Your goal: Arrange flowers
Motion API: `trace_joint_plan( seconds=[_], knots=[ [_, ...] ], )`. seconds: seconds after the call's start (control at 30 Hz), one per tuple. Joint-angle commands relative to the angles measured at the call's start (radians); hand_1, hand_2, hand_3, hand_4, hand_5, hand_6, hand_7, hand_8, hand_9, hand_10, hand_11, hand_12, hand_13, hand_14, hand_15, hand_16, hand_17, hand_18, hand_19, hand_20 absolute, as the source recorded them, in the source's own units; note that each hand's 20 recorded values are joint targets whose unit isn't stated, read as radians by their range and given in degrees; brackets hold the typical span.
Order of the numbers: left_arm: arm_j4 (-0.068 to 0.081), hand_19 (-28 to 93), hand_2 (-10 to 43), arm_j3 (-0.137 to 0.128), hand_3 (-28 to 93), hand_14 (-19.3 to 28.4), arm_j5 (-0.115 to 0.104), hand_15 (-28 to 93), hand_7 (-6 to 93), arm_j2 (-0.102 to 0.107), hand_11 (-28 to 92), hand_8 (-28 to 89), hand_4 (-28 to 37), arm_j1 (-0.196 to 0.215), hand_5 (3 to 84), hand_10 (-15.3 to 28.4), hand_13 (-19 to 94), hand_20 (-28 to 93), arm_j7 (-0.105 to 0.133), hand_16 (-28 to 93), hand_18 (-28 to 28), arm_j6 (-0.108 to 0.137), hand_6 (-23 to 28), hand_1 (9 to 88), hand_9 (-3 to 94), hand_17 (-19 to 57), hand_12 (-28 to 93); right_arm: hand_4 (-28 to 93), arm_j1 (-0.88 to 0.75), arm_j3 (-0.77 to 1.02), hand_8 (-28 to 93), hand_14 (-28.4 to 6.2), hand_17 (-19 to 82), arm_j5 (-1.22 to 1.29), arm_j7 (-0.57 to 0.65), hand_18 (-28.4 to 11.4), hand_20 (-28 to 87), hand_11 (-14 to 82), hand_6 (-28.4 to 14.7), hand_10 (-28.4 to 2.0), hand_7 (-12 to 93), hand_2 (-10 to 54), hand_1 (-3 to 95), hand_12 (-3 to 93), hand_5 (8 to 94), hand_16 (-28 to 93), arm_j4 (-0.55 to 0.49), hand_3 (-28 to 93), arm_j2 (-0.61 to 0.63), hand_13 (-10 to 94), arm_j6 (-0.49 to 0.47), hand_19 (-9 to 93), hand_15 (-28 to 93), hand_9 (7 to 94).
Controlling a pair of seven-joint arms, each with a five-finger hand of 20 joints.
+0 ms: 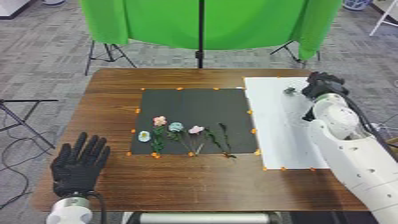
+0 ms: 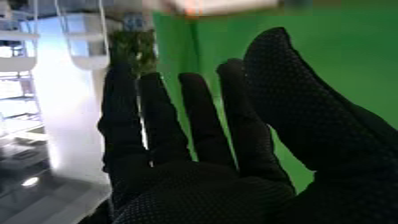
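Observation:
In the head view my right hand (image 1: 324, 85) is over the far right corner of the white sheet (image 1: 282, 135). A small dark grey-green piece (image 1: 290, 91) is just left of it; I cannot tell whether they touch. In the right wrist view my right hand (image 2: 200, 185) is open, fingers straight, holding nothing visible. My left hand (image 1: 78, 167) hovers open at the near left. On the black mat (image 1: 182, 102) lie a pink flower (image 1: 160, 121), a pale blue flower (image 1: 176, 127), a light pink flower (image 1: 196, 129), a white flower (image 1: 144, 136) and dark green stems (image 1: 226, 137).
Small orange pieces (image 1: 253, 131) line the edges of the mat and sheet on the brown table (image 1: 178, 187). My right arm (image 1: 355, 155) lies along the table's right side. Behind the table stand a green backdrop (image 1: 147, 22) and its black stand (image 1: 201, 56).

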Motion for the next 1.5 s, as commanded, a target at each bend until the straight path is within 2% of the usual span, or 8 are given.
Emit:
trace_joint_plan(
  seconds=[0.03, 0.17, 0.37, 0.53, 0.73, 1.0, 1.27, 1.5],
  knots=[
    [0.008, 36, 14.2, 0.013, 80, 17.2, 0.012, 41, 11.7, -0.008, 25, -11, -28.3, 0.002, 39.6, 16.4, 32, 14, -0.024, -7, 14.6, -0.007, 8.5, 25.9, 40.8, -6.3, 12, -28, 0.072, -0.044, -15, -15.7, 18, -0.027, -0.044, -21.1, 23, 8.6, 0.7, -13.8, 17, -9.5, 46.9, 10.6, 42.7, 14, 0.103, 85, -0.027, 31, -0.158, 66, 21, 37.1],
    [0.012, 36, 14.2, 0.015, 80, 17.2, 0.021, 41, 11.6, -0.01, 25, -11, -28.3, 0.0, 39.5, 16.3, 32, 14, -0.054, -7, 14.5, -0.034, 8.5, 25.9, 40.5, -6.3, 12, -28, 0.056, -0.041, -15, -12.7, 27, -0.026, -0.02, -22.7, 29, 9.3, 2.4, -16.3, 17, -9.5, 51.2, 10.7, 47.8, 16, 0.114, 82, -0.032, 48, -0.166, 79, 32, 43.3],
    [0.016, 36, 14.1, 0.015, 80, 17.2, 0.02, 41, 11.1, -0.005, 25, -10, -28.3, -0.005, 39.2, 16.4, 31, 13, -0.055, -6, 14.5, -0.038, 8.5, 25.9, 40.1, -6.5, 12, -28, -0.003, -0.037, -16, -5.8, 35, -0.037, -0.008, -18.7, 32, 25.4, 0.5, -13.5, 24, -9.5, 64.5, 17.6, 61.8, 31, 0.116, 67, -0.029, 61, -0.102, 83, 42, 60.0],
    [0.016, 36, 14.0, 0.012, 80, 17.2, 0.014, 41, 11.0, -0.003, 24, -10, -28.3, 0.0, 39.3, 16.5, 31, 13, -0.048, -6, 14.5, -0.039, 8.5, 25.9, 40.0, -6.5, 12, -28, -0.039, -0.034, -7, -6.0, 38, -0.029, -0.018, -16.1, 38, 24.0, -1.6, -12.3, 45, -9.5, 68.0, 41.1, 67.0, 37, 0.08, 65, -0.003, 66, 0.003, 81, 48, 71.6],
    [0.014, 36, 13.9, 0.01, 80, 17.2, 0.017, 41, 11.0, -0.001, 24, -10, -28.3, 0.002, 39.4, 16.5, 31, 13, -0.051, -6, 14.5, -0.039, 8.6, 25.8, 40.1, -6.6, 12, -28, -0.081, -0.036, -1, -7.8, 39, 0.036, -0.056, -17.9, 40, 28.0, -1.9, -13.4, 54, -9.5, 67.1, 45.5, 69.2, 39, -0.122, 67, 0.06, 68, 0.074, 82, 51, 74.2],
    [0.008, 36, 14.0, 0.003, 80, 17.2, 0.015, 41, 10.9, 0.002, 24, -10, -28.3, 0.013, 39.6, 16.4, 31, 13, -0.041, -6, 14.5, -0.039, 8.6, 25.9, 40.3, -6.6, 12, -28, -0.087, -0.105, -2, -9.2, 37, 0.147, -0.182, -21.2, 42, 27.0, -2.3, -13.3, 51, -9.5, 58.9, 43.1, 69.0, 36, -0.416, 71, 0.071, 67, -0.082, 87, 57, 74.4],
    [0.006, 36, 14.1, 0.003, 79, 17.3, 0.01, 41, 10.9, 0.003, 24, -10, -28.3, 0.016, 39.7, 16.4, 31, 13, -0.038, -6, 14.5, -0.034, 8.7, 25.9, 40.4, -6.6, 12, -28, -0.066, -0.198, -1, -9.2, 36, 0.239, -0.208, -21.5, 41, 26.4, -2.1, -13.4, 51, -9.5, 58.6, 43.2, 69.0, 36, -0.489, 72, 0.032, 67, -0.273, 88, 58, 74.5],
    [0.005, 36, 14.1, 0.001, 79, 17.3, 0.01, 41, 10.8, 0.002, 24, -10, -28.3, 0.016, 39.8, 16.5, 31, 13, -0.037, -6, 14.5, -0.018, 8.7, 25.9, 40.4, -6.7, 12, -28, -0.025, -0.277, -1, -9.0, 36, 0.229, -0.218, -21.5, 40, 24.7, -2.3, -13.4, 50, -9.5, 58.4, 42.5, 67.6, 36, -0.468, 72, 0.019, 66, -0.294, 88, 58, 73.6]
  ],
)
